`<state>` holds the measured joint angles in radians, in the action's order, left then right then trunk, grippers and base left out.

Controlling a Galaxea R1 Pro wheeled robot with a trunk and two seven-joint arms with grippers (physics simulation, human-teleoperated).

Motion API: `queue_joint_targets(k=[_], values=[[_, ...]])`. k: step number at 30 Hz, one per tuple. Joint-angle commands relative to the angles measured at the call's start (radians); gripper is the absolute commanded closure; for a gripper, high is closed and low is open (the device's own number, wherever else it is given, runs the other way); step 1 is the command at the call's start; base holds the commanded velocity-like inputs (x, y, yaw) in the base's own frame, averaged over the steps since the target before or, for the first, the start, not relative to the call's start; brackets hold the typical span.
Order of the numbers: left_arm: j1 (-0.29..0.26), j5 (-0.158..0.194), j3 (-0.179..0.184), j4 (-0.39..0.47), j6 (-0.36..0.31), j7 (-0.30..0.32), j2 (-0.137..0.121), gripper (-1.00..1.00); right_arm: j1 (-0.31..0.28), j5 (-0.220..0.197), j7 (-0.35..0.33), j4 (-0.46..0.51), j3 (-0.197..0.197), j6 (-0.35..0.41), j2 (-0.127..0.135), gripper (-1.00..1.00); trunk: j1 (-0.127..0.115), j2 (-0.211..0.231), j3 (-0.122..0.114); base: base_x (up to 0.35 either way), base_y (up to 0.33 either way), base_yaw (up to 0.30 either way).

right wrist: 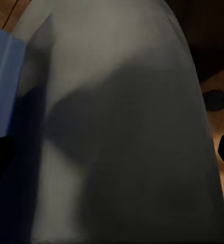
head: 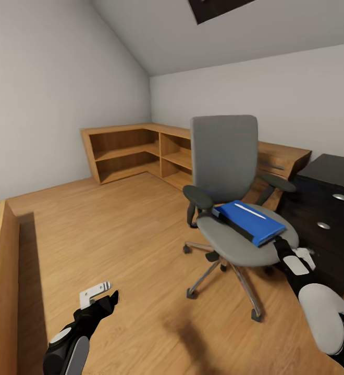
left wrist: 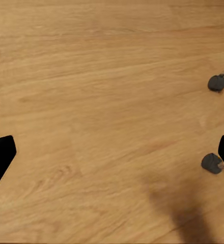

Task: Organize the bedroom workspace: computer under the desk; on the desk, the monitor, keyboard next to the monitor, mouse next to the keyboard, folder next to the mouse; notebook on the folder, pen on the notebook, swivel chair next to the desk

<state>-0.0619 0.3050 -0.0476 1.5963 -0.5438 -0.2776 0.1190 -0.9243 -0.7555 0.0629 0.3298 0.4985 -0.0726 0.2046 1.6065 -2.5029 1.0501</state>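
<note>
Folder [head: 251, 222] — bright blue, black-edged — lies flat on the grey seat of the swivel chair [head: 225, 156], toward the seat's 2 o'clock side, with a slim white pen [head: 249, 211] on top. Right gripper [right wrist: 112, 157] reaches in at the seat's 4 o'clock rim, just by the folder's near corner, jaws wide. Left gripper [left wrist: 112, 155] hangs open over bare plank floor [head: 114, 229], holding nothing.

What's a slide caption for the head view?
Right tool reaches the swivel chair seat beside the blue folder carrying a white pen; left tool hangs over the plank floor.
</note>
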Motion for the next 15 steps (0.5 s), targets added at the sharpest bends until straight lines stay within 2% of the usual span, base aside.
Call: queue_joint_targets(k=[1, 4, 10, 15], values=[[-0.001, 0.01, 0.0, 0.001, -0.004, -0.007, 0.001, -1.0, -0.001, -0.021, -0.003, 0.001, -0.011, -0.003, -0.001, -1.0, 0.0, 0.0, 0.001, 0.045, 0.0, 0.28], [-0.001, 0.01, 0.0, 0.001, -0.003, -0.006, 0.001, -1.0, -0.001, -0.021, -0.003, 0.001, -0.011, -0.003, -0.001, -1.0, 0.0, 0.0, 0.001, 0.168, 0.0, 0.28], [-0.001, 0.01, 0.0, 0.0, -0.002, -0.005, 0.001, -1.0, -0.001, -0.021, -0.003, 0.001, -0.011, -0.003, -0.001, -1.0, 0.0, 0.0, 0.001, 0.29, 0.0, 0.28], [-0.001, 0.009, 0.001, -0.001, -0.002, -0.004, 0.001, -1.0, -0.001, -0.021, -0.003, 0.002, -0.011, -0.003, 0.0, -1.0, 0.0, 0.0, 0.001, 0.114, 0.0, 0.27]])
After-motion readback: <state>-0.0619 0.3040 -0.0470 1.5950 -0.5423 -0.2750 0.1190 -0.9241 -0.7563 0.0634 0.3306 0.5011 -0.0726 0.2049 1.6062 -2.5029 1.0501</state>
